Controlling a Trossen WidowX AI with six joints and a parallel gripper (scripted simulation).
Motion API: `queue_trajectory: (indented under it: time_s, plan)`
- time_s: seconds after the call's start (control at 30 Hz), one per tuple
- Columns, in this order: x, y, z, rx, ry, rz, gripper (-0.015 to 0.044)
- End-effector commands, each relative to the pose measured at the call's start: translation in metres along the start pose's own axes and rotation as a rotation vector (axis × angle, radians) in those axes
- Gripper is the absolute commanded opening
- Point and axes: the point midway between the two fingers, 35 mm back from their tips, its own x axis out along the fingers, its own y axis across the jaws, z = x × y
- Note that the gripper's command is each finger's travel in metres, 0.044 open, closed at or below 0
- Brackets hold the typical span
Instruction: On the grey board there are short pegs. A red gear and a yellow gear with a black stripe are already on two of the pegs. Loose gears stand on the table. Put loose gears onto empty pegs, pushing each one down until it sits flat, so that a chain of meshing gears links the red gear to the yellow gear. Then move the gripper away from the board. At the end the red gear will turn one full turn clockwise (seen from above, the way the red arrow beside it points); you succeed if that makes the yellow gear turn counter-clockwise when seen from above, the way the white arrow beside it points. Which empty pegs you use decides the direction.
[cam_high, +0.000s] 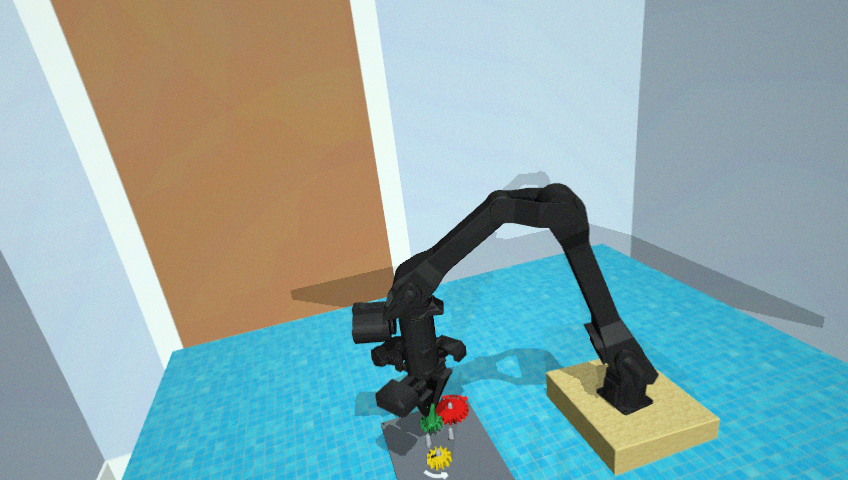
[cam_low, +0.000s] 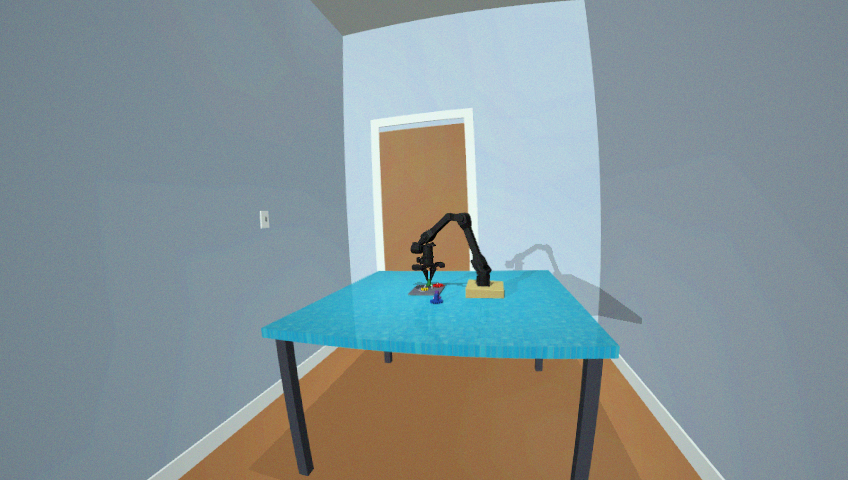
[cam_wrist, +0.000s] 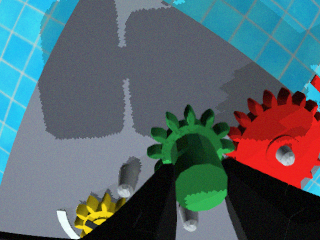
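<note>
My gripper (cam_high: 433, 406) (cam_wrist: 198, 172) is shut on the upright handle of the green gear (cam_high: 430, 422) (cam_wrist: 190, 135), low over the grey board (cam_high: 410, 460) (cam_wrist: 25, 145). The green gear's teeth are at the edge of the red gear (cam_high: 453, 409) (cam_wrist: 260, 135); whether it sits flat is hard to tell. The yellow gear (cam_high: 439, 458) (cam_wrist: 97, 212) with a black stripe sits nearer the front. Two empty pegs show: one peg (cam_high: 428, 440) (cam_wrist: 127, 180) near the yellow gear, another peg (cam_high: 451, 433) (cam_wrist: 190, 218) partly behind the green handle. A blue gear (cam_low: 436, 299) stands on the table.
The white arrow (cam_high: 436, 474) (cam_wrist: 65, 223) lies beside the yellow gear. The arm stands on a wooden block (cam_high: 660, 428) (cam_low: 484, 291) to the right of the board. The blue gear is in front of the board in the exterior view.
</note>
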Motion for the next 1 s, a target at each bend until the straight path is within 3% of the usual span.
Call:
queue_trajectory:
  time_s: [0.0,0.67,0.97]
  plan:
    - [0.0011,-0.0007,-0.0001,0.033,0.000,-0.003,0.0000]
    - [0.0039,-0.0005,-0.0004,-0.438,0.001,-0.002,0.0000]
    - [0.0057,0.0004,-0.0004,-0.352,0.001,-0.002,0.0000]
